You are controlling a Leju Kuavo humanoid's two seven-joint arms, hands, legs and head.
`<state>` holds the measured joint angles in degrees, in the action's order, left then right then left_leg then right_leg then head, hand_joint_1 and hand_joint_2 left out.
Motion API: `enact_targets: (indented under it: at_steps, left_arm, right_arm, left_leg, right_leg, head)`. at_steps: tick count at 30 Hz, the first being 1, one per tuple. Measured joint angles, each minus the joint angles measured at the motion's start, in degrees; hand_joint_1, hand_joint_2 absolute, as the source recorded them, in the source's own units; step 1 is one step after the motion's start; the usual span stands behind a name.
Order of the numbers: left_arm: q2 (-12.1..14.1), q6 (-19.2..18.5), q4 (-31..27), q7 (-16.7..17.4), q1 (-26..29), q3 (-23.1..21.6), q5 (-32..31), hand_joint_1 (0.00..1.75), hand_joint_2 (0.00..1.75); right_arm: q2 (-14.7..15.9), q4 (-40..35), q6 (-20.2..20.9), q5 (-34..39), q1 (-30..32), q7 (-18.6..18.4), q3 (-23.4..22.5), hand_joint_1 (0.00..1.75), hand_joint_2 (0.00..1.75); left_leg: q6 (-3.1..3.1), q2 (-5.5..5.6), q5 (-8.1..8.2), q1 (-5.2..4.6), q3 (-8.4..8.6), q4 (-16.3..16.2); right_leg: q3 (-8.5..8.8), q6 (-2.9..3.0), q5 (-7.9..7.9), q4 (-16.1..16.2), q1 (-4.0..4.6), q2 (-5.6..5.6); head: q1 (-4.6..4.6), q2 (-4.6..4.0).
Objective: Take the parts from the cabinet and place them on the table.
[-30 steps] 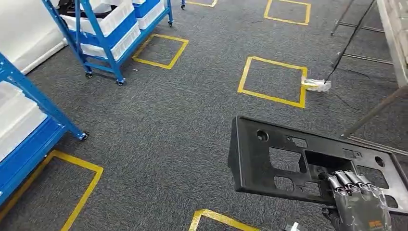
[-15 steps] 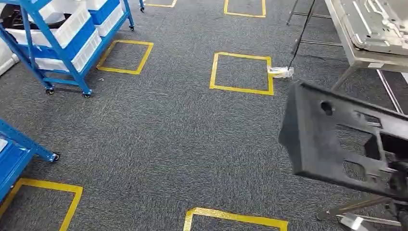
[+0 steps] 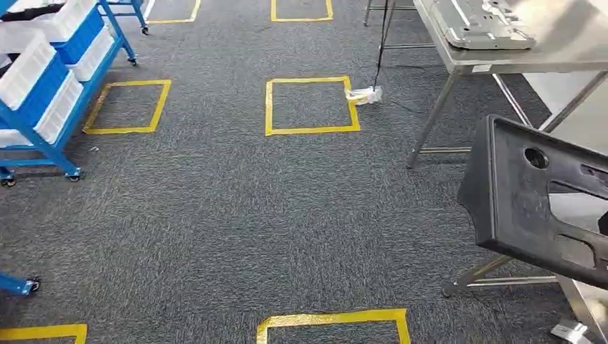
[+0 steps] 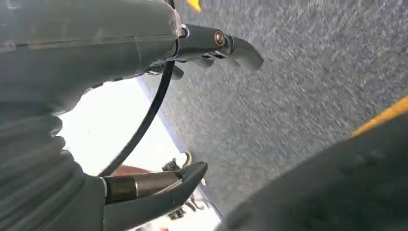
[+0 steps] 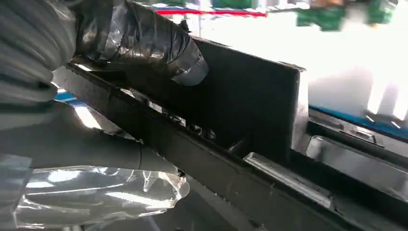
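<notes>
Grey carpet w/ yellow tape squares covers the floor. Steel table stands upper right, a grey metal part lying on it. Blue rack w/ white bins sits far left. Black plastic panel hangs at the right edge, held in the air, long axis running right and slightly downward, cut-outs facing the camera; no legible writing. Right hand grips the panel's edge, fingers wrapped over it. Left hand holds nothing, fingers apart.

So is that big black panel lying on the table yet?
No. The black panel hangs above the carpet, gripped by the right hand, short of the table.
</notes>
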<state>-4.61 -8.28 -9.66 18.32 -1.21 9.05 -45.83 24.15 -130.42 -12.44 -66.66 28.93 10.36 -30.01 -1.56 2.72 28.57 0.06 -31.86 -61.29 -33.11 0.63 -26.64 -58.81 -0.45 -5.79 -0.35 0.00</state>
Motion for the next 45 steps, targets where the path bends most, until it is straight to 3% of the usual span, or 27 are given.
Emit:
enact_targets:
  at_steps: [1, 3, 5, 6, 7, 8, 10, 11, 12, 14, 15, 16, 20, 21, 23, 26, 27, 29, 30, 31, 32, 34, 36, 38, 41, 43, 45]
  left_arm:
    - [0.1, 0.0, 0.0, 0.0, 0.1, 0.0, -0.1, 0.0, 1.75]
    - [0.1, 0.0, 0.0, -0.2, -0.1, 0.0, -0.2, 0.0, 1.75]
    - [0.0, 0.0, 0.0, -0.2, -0.4, 0.0, -0.3, 0.0, 1.75]
    - [-0.1, -0.1, 0.0, -0.2, -0.3, 0.0, -0.4, 0.0, 1.75]
    - [0.0, -0.1, 0.0, -0.2, -0.2, 0.0, -0.4, 0.0, 1.75]
    - [0.0, -0.1, 0.0, -0.2, -0.2, 0.0, -0.5, 0.0, 1.75]
    - [-0.1, -0.1, 0.0, -0.4, -0.1, 0.0, -0.6, 0.0, 1.75]
    - [-0.1, -0.1, 0.0, -0.5, -0.1, 0.0, -0.8, 0.0, 1.75]
    - [-0.1, -0.1, 0.0, -0.5, -0.1, 0.0, -0.9, 0.0, 1.75]
    - [-0.1, -0.1, 0.0, -0.5, -0.1, 0.0, -1.0, 0.0, 1.75]
    - [-0.1, -0.2, 0.0, -0.6, -0.1, 0.0, -1.2, 0.0, 1.75]
    - [-0.1, -0.2, 0.0, -0.7, -0.1, 0.0, -1.4, 0.0, 1.75]
    - [-0.1, -0.4, 0.0, -1.1, -0.7, 0.0, -1.6, 0.0, 1.75]
    - [-0.1, -0.4, 0.0, -1.2, -0.8, 0.1, -1.6, 0.0, 1.75]
    - [-0.1, -0.7, 0.0, -1.5, -0.9, 0.1, -1.8, 0.0, 1.75]
    - [-0.2, -0.9, 0.0, -1.8, -0.8, 0.2, -2.2, 0.0, 1.75]
    - [-0.1, -1.0, 0.0, -1.8, -0.8, 0.2, -2.2, 0.0, 1.75]
    - [-0.1, -1.0, 0.0, -1.9, -0.6, 0.5, -2.3, 0.0, 1.75]
    - [-0.1, -1.0, 0.0, -1.9, -0.6, 0.7, -2.3, 0.0, 1.75]
    - [0.0, -1.0, 0.0, -2.0, -0.6, 0.8, -2.3, 0.0, 1.75]
    - [0.1, -1.0, 0.0, -2.0, -0.5, 1.0, -2.3, 0.0, 1.75]
    - [0.1, -1.2, 0.0, -2.0, -0.9, 1.2, -2.3, 0.0, 1.75]
    - [0.0, -1.4, 0.0, -2.0, -1.0, 1.5, -2.3, 0.0, 1.75]
    - [0.1, -1.5, 0.0, -2.1, -0.9, 1.7, -2.3, 0.0, 1.75]
    - [0.1, -2.4, 0.0, -2.4, -0.6, 2.4, -1.9, 0.0, 1.75]
    - [0.1, -3.1, 0.0, -2.7, -0.6, 3.0, -1.5, 0.0, 1.75]
    - [0.0, -3.6, 0.0, -2.8, -0.7, 3.7, -1.2, 0.0, 1.75]
  right_arm:
    - [-0.2, 0.5, 0.7, 0.0, -0.2, 0.0, 0.0, 1.75, 1.75]
    - [-0.4, 1.3, 1.3, 0.0, -0.5, 0.1, -0.2, 1.75, 1.75]
    - [-0.6, 1.8, 1.8, 0.0, -0.5, 0.2, -0.5, 1.75, 1.75]
    - [-0.6, 2.1, 2.6, -0.2, -0.5, 0.2, -0.6, 1.75, 1.75]
    - [-0.6, 2.6, 3.3, -0.2, -0.9, 0.1, -0.9, 1.75, 1.75]
    - [-0.5, 3.4, 4.1, -0.4, -1.7, 0.0, -1.0, 1.75, 1.75]
    - [-0.3, 5.4, 5.4, -0.6, -2.7, -0.3, -1.0, 1.75, 1.75]
    - [-0.1, 6.8, 5.9, -0.7, -3.2, -0.5, -1.0, 1.75, 1.75]
    - [0.0, 7.8, 6.1, -0.8, -3.5, -0.7, -1.0, 1.75, 1.75]
    - [0.3, 8.9, 6.4, -0.8, -4.0, -1.0, -1.0, 1.75, 1.75]
    - [0.6, 9.4, 6.9, -0.8, -4.4, -1.1, -1.0, 1.75, 1.75]
    - [1.1, 10.5, 7.7, -0.7, -5.2, -1.5, -1.0, 1.75, 1.75]
    - [4.4, 17.2, 10.6, 0.4, -9.2, -3.0, -1.1, 1.75, 1.75]
    - [5.3, 19.2, 11.0, 0.8, -10.6, -3.2, -1.1, 1.75, 1.75]
    - [7.7, 24.7, 11.4, 1.6, -14.6, -4.1, -0.5, 1.75, 1.75]
    - [10.2, 33.4, 11.1, 2.2, -20.4, -4.9, 2.3, 1.75, 1.75]
    - [10.8, 36.0, 11.0, 2.2, -21.9, -5.2, 3.2, 1.75, 1.75]
    - [11.9, 41.0, 10.3, 2.3, -24.6, -5.6, 5.2, 1.75, 1.75]
    - [12.4, 42.8, 10.1, 2.4, -25.5, -5.8, 6.0, 1.75, 1.75]
    - [12.7, 44.2, 9.8, 2.6, -26.2, -6.1, 6.8, 1.75, 1.75]
    - [13.0, 46.0, 9.5, 2.8, -27.4, -6.3, 7.6, 1.75, 1.75]
    - [13.5, 49.0, 9.4, 2.8, -29.1, -6.8, 9.3, 1.75, 1.75]
    - [14.2, 52.1, 9.2, 2.8, -30.1, -7.1, 10.5, 1.75, 1.75]
    - [14.6, 54.8, 8.6, 2.6, -31.6, -7.2, 11.5, 1.75, 1.75]
    - [14.6, 58.5, 7.9, 1.6, -34.1, -7.6, 13.5, 1.75, 1.75]
    - [14.5, 62.1, 7.6, 0.1, -35.5, -8.2, 14.9, 1.75, 1.75]
    - [14.5, 65.9, 7.5, -1.2, -37.4, -8.4, 16.1, 1.75, 1.75]
  left_leg:
    - [-0.39, 3.55, 0.52, 0.12, 0.67, 1.8]
    - [-0.32, 2.47, 0.3, -0.14, 0.77, 2.6]
    - [-1.13, 0.92, -0.16, -0.34, 1.21, 3.4]
    - [-1.54, -0.09, -0.85, 0.17, 1.69, 4.6]
    - [-1.86, -0.99, -1.04, 0.04, 2.05, 5.3]
    - [-2.05, -1.9, -1.17, -0.02, 2.16, 5.5]
    - [-2.05, -3.53, -1.06, -0.17, 2.07, 5.5]
    - [-1.98, -4.44, -0.94, -0.2, 2.07, 5.4]
    - [-1.91, -5.24, -0.83, -0.19, 2.08, 5.4]
    - [-1.55, -6.69, -0.42, -0.11, 2.27, 5.1]
    - [-1.27, -7.34, -0.07, -0.08, 2.46, 4.8]
    - [-0.87, -7.88, 0.25, -0.16, 2.54, 4.7]
    - [0.4, -10.2, 1.07, -0.3, 3.57, 4.6]
    - [0.89, -10.11, 1.49, -0.29, 3.43, 4.2]
    - [0.94, -4.25, 4.65, 0.04, 1.27, -1.0]
    - [0.69, -3.08, 9.45, 0.03, -6.02, -14.3]
    - [0.54, -3.07, 8.6, 0.01, -6.85, -15.0]
    - [0.06, -2.62, 3.2, -0.02, -4.88, -8.5]
    - [-0.36, -1.46, -0.04, -0.07, -2.75, -2.9]
    - [-0.79, 0.97, -1.91, -0.09, -1.16, 1.6]
    - [-0.87, 1.69, -1.46, -0.05, -0.71, 2.4]
    - [-0.9, 0.4, -1.57, -0.36, -0.75, 2.5]
    - [-1.78, -0.99, -2.2, -0.13, -0.24, 3.8]
    - [-2.39, -2.32, -2.67, -0.13, 0.18, 4.8]
    - [-2.38, -3.77, -2.45, -0.26, 0.09, 4.7]
    - [-2.15, -4.6, -2.22, -0.2, 0.17, 4.6]
    - [-1.69, -5.21, -1.87, -0.08, 0.26, 4.2]
  right_leg:
    - [-0.28, -0.19, -0.08, -0.2, -0.02, -0.66]
    - [-1.04, -1.15, 0.15, -0.3, -0.42, -2.08]
    - [-1.33, -2.15, 0.71, 0.3, -0.68, -3.86]
    - [-1.14, -2.11, 0.52, -0.1, -0.82, -2.92]
    - [-1.96, -2.31, -0.85, -1.7, -0.37, 1.09]
    - [-3.64, -2.67, -2.97, -4.9, -0.33, 3.51]
    - [-7.76, -3.26, -6.77, -13.3, -0.74, 5.27]
    - [-9.04, -3.55, -7.16, -15.9, -0.96, 5.46]
    - [-8.83, -3.76, -6.29, -15.4, -1.14, 5.59]
    - [-4.54, -4.05, -1.9, -7.6, -1.46, 6.44]
    - [-1.25, -4.14, 0.37, -1.9, -1.47, 8.08]
    - [-0.12, -3.67, 0.1, 0.6, -1.17, 10.1]
    - [-0.4, -2.16, 0.32, 0.5, -0.49, 7.5]
    - [0.0, -1.56, 0.69, 1.0, -1.1, 6.77]
    - [-0.11, -0.87, 0.91, 1.1, -1.07, 5.86]
    - [-0.29, -0.7, 0.97, 1.1, -0.73, 3.66]
    - [-0.23, -0.7, 0.97, 1.0, -0.65, 2.95]
    - [-0.09, -0.73, 0.86, 0.8, -0.58, 1.43]
    - [-0.07, -0.83, 0.75, 0.7, -0.62, 0.78]
    - [-0.22, -0.98, 0.64, 0.5, -0.82, 0.27]
    - [-0.49, -1.36, 0.53, 0.2, -0.58, -0.38]
    - [-0.91, -2.18, 0.77, 0.4, -1.0, -1.46]
    - [-1.05, -3.01, 1.04, 0.9, -1.09, -2.15]
    - [-2.65, -3.08, -1.25, -2.6, -0.97, 3.94]
    - [-8.87, -3.96, -6.47, -14.8, -1.34, 5.38]
    - [-8.66, -4.43, -4.53, -14.2, -1.77, 5.61]
    - [-3.77, -4.7, 0.36, -4.9, -2.16, 6.12]
  head:
    - [0.11, 0.0]
    - [0.02, 0.0]
    - [0.04, 0.0]
    - [0.0, 0.0]
    - [0.26, 0.0]
    - [0.26, 0.0]
    - [0.33, 0.0]
    - [0.35, 0.0]
    - [0.35, 0.0]
    - [0.35, 0.0]
    - [0.35, 0.0]
    - [0.35, 0.0]
    - [0.28, 0.0]
    - [0.28, 0.0]
    - [0.22, 0.0]
    - [0.22, 0.0]
    - [0.22, 0.0]
    - [0.22, 0.0]
    - [0.22, 0.0]
    - [0.24, 0.0]
    - [0.28, 0.0]
    - [0.26, 0.0]
    - [0.26, 0.0]
    - [0.5, 0.0]
    - [0.5, 0.0]
    - [0.52, 0.0]
    - [0.55, 0.0]
